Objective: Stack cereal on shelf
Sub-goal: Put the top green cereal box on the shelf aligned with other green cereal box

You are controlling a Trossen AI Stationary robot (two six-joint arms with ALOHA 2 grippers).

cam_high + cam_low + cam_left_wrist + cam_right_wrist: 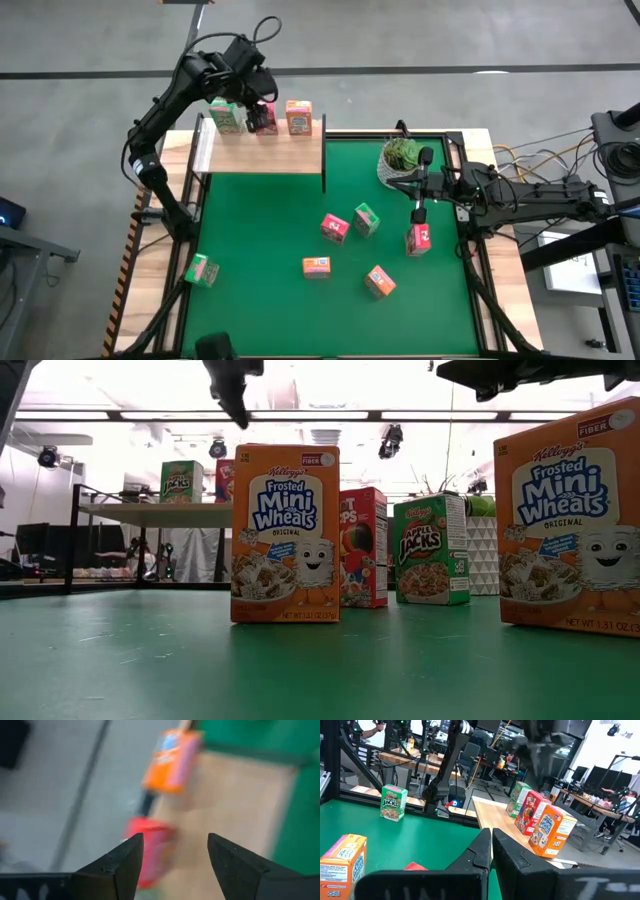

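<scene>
SURFACES AND LOADS

Shelf (262,150): carries green (225,117), pink (264,118), orange box (298,117) in a row along its far edge.
Bench (270,250), green mat: six cereal boxes and potted plant (402,157).

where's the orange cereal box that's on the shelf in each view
High view: orange box, rightmost of three on the shelf, upper left.
Low view: not identifiable; only green and pink boxes show on the far shelf.
Left wrist view: blurred orange box at top centre, beyond the open left claw.
Right wrist view: orange box, nearest in the row.
Shared landmark: the pink box beside it.
</scene>
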